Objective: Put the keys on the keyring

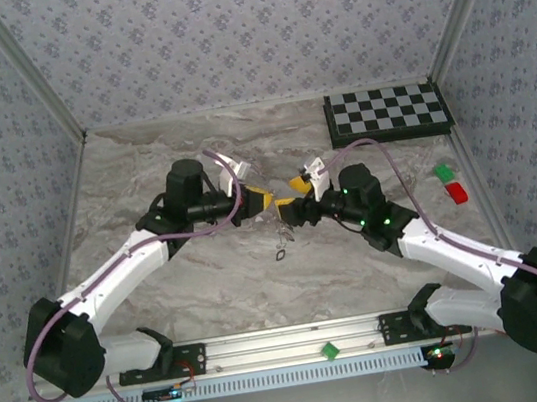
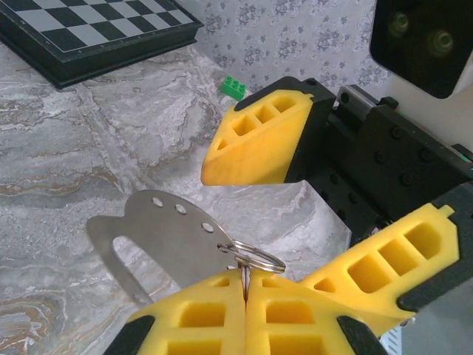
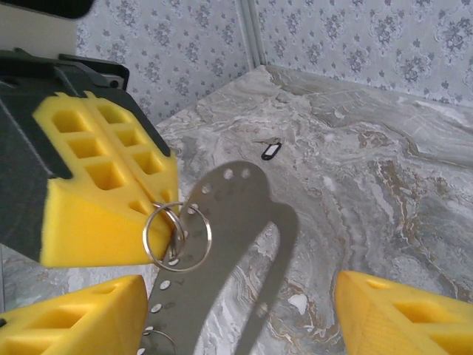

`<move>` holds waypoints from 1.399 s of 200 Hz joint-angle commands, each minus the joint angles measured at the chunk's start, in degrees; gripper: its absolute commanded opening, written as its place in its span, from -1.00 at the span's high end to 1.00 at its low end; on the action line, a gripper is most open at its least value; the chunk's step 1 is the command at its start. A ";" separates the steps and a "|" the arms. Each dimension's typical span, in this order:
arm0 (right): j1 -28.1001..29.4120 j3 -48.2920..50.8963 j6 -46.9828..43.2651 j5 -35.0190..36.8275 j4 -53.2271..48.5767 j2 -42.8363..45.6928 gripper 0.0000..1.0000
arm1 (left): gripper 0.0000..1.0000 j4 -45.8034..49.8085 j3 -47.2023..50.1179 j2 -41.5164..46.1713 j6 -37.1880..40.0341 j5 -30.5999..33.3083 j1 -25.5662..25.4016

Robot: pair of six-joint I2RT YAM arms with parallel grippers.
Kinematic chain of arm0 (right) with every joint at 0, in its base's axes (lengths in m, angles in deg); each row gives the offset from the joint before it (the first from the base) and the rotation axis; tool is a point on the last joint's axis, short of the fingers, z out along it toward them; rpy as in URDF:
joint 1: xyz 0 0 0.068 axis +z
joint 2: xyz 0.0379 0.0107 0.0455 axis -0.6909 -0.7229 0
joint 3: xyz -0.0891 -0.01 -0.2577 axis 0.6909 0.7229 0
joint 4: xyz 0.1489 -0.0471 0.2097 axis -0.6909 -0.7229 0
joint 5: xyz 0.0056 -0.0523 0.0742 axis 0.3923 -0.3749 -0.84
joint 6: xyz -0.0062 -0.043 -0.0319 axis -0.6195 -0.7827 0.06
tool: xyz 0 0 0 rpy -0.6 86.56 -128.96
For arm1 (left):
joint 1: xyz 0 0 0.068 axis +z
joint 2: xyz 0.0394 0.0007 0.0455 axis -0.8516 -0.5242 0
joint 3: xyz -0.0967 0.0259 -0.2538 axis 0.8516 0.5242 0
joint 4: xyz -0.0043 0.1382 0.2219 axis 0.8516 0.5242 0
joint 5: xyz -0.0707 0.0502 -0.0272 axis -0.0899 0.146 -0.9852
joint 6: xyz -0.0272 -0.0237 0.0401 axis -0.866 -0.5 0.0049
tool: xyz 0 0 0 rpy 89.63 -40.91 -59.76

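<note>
- Top external: you have both arms meeting over the middle of the marble table [image 1: 144, 179]. The left gripper [image 1: 260, 200] and right gripper [image 1: 289, 201] sit tip to tip. One key [image 1: 283, 253] lies on the table just near of them. The keyring is too small to make out here.
- Left wrist: your left gripper [image 2: 245, 285] is clenched, with its yellow fingers [image 2: 199, 318] pressed flat together. It pinches the silvery keyring [image 2: 253, 259], which stands up out of the seam. A flat grey metal plate [image 2: 159, 237] with a row of holes lies against the ring. The right gripper [image 2: 273, 222] is spread wide around it (one finger above, one to the right), touching nothing. The chessboard [image 2: 96, 33] and a green block [image 2: 236, 86] sit far off.
- Right wrist: your right gripper [image 3: 240, 296] is released, its fingers [image 3: 74, 322] well apart either side of the plate [image 3: 236, 222]. The left gripper [image 3: 148, 207] grasps the keyring [image 3: 176, 237], which overlaps the plate's holes. A dark-headed key [image 3: 271, 150] lies on the table beyond.
</note>
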 commanded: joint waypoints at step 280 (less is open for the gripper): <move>-3.28 3.35 7.34 -25.80 8.87 -0.64 0.52 | 1.00 0.02 -4.77 -3.28 -0.10 -5.59 -0.15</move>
